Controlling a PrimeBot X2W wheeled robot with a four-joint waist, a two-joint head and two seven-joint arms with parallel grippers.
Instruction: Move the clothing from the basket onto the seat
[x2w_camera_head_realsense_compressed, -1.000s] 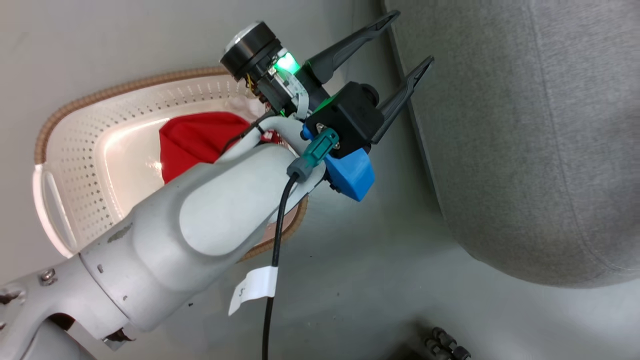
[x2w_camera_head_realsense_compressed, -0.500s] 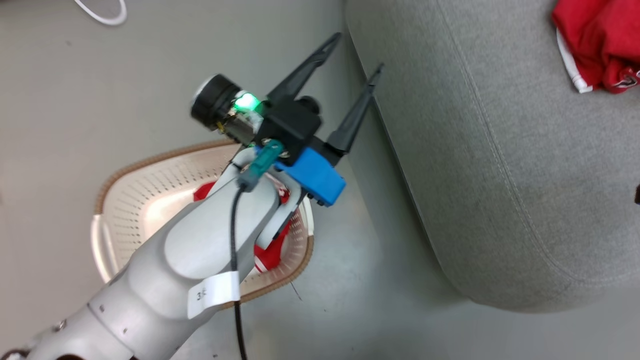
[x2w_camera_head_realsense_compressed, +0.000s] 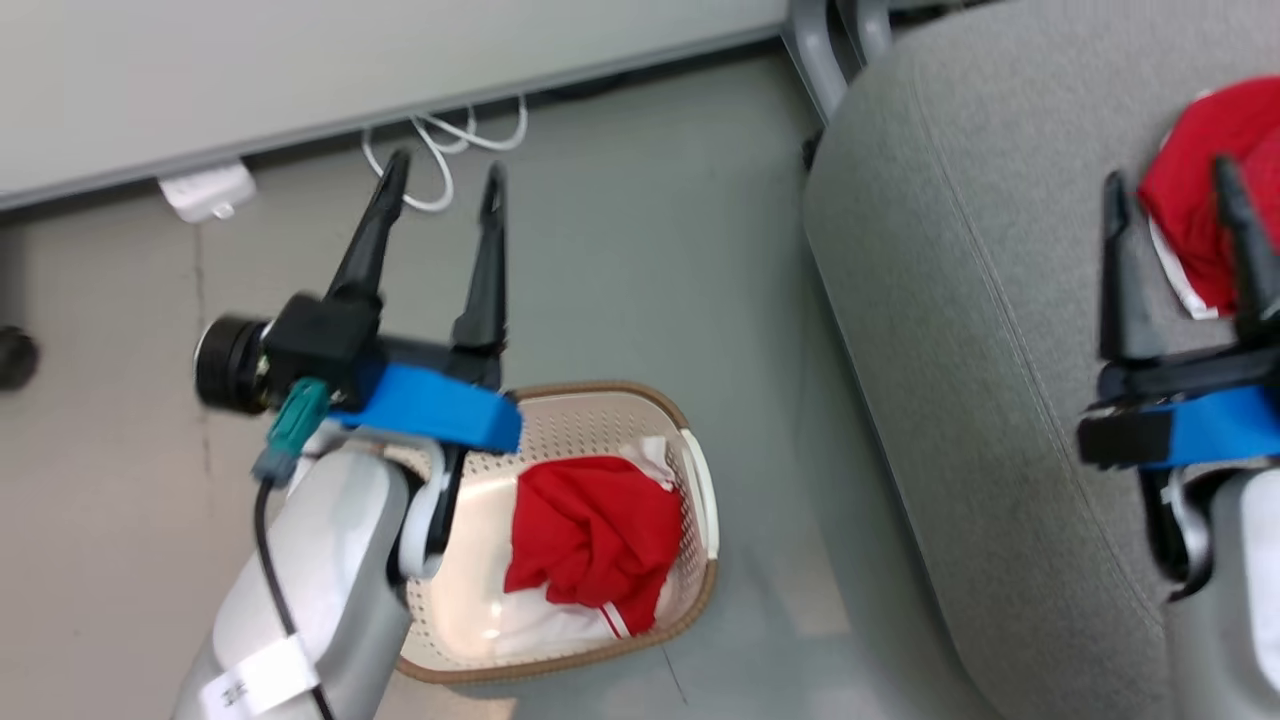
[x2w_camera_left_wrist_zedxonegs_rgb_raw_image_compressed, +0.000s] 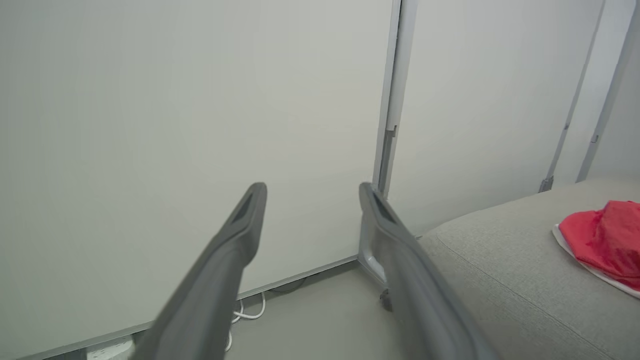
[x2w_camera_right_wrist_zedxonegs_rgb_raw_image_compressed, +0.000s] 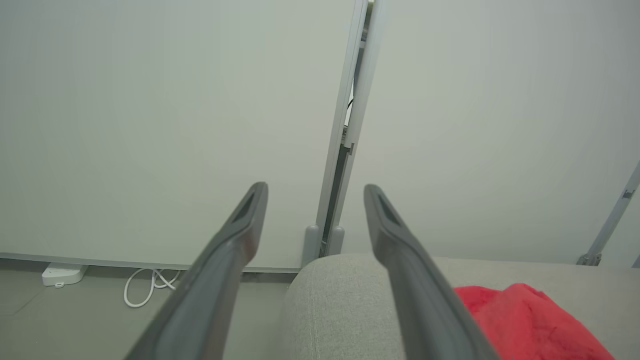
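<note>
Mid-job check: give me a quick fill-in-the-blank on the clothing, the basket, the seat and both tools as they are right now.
1. The basket holds a crumpled garment coloured ____.
2. A second garment lies on the seat, whose fabric is ____.
3. The left tool and the right tool hold nothing, and their jaws are ____.

Missing words: red; grey; open.

You lose the basket's (x2w_camera_head_realsense_compressed: 640, 392) left side behind your left arm (x2w_camera_head_realsense_compressed: 320, 560). Red clothing (x2w_camera_head_realsense_compressed: 1185, 190) on the seat (x2w_camera_head_realsense_compressed: 960, 320) runs off-frame, partly behind right fingers (x2w_camera_head_realsense_compressed: 1118, 280). Head view is smeared.
</note>
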